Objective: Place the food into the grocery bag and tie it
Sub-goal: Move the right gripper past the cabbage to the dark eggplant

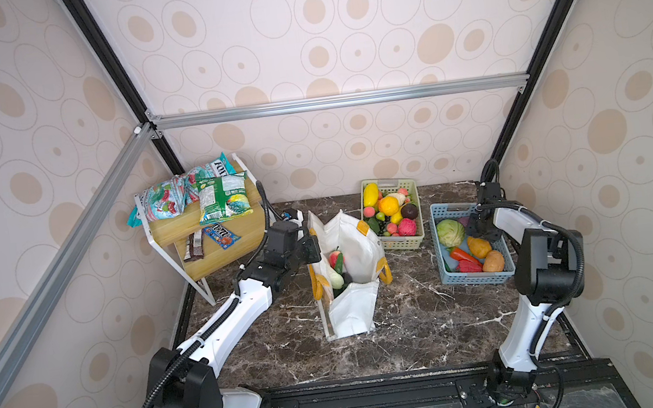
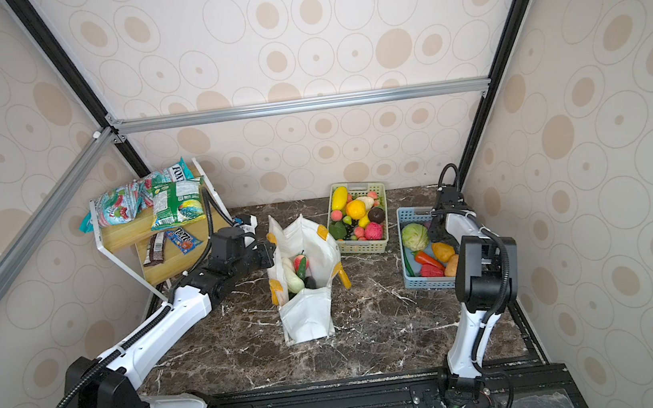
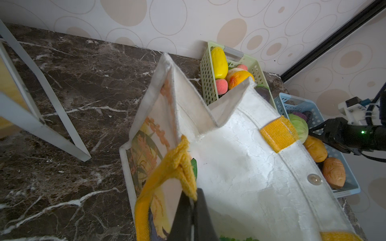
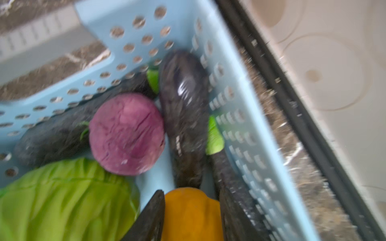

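Observation:
The white grocery bag stands open at mid-table, and in both top views an apple, a green cucumber and a pale vegetable lie inside it. My left gripper is shut on the bag's yellow strap handle at the bag's left rim. My right gripper hangs low in the blue basket, jaws apart on either side of an orange-yellow potato; contact is unclear in the blur. A green cabbage, a purple round vegetable and dark eggplants lie beyond it.
A pale green basket of fruit stands behind the bag against the back wall. At the back left a wooden shelf holds snack packets and candy bars. The blue basket also holds a brown potato and a red-orange vegetable.

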You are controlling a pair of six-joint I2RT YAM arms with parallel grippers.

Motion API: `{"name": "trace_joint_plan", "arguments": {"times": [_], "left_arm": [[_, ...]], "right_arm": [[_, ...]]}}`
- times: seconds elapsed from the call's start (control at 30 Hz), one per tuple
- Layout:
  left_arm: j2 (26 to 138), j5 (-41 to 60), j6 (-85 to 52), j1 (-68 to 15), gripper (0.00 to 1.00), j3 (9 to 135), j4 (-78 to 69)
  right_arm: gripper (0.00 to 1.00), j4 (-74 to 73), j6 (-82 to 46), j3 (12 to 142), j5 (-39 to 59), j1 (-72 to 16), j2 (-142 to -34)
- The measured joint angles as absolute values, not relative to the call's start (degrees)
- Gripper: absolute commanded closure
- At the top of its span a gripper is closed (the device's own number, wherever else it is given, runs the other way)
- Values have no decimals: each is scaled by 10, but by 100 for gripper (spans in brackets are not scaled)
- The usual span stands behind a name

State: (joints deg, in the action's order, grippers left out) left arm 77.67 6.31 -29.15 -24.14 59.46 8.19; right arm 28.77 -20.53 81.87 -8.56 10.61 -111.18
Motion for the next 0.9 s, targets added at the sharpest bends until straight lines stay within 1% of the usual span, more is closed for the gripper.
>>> {"name": "trace_joint_plan", "arguments": {"times": [0.2,0.33,0.4,0.6,0.77,0.9], "left_arm": [[777,63,-291,-241,100,594,82],[777,63,-291,-241,100,592,81],[777,63,-291,-241,100,591,79],[777,63,-291,-240,100,590,78],[777,63,-291,-240,100,590,78],[777,64,-291,-239,100,590,79]], "right_arm": [[52,296,-228,815,-1,107,-1096],[52,296,-241,812,31,108,-1074],[52,295,-243,812,26,108,-1068],[54,296,-239,816,-44,108,-1077],[53,294,-230,837,-87,109,-1113],[53,293,-231,843,-96,109,-1139]]}}
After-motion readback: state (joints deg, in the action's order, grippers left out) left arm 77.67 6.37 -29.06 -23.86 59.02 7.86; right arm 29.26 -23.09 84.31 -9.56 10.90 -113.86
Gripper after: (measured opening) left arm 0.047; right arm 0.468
